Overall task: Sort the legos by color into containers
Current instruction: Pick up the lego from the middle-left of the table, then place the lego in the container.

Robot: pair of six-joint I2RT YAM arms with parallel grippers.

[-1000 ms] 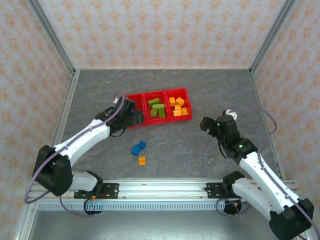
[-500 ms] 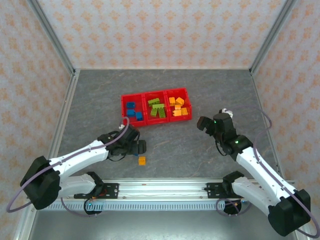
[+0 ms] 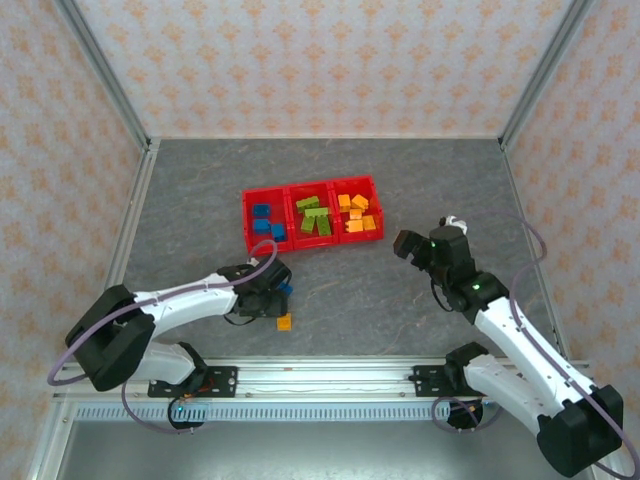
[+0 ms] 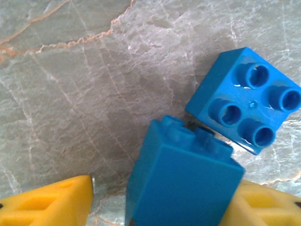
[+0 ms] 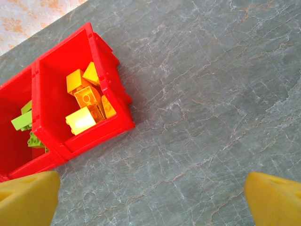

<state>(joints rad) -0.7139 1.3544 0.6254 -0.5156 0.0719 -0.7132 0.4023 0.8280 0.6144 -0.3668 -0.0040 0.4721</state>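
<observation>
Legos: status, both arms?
Left gripper open, straddling a tipped blue brick; second blue brick tight beside it. Right gripper open, empty, over table. Orange brick loose near left gripper.

i see a red tray [image 3: 330, 241] holding blue legos [image 3: 262, 212] at 9 o'clock, lime green legos [image 3: 318, 224] centre, orange-yellow legos [image 3: 355, 226] at 3; grey veined table [image 3: 420, 180], peach floral walls [image 3: 300, 60].

Grey marbled tabletop [image 3: 400, 170]; patterned wallpaper walls [image 3: 320, 60]; aluminium rail [image 3: 320, 370] near edge.
</observation>
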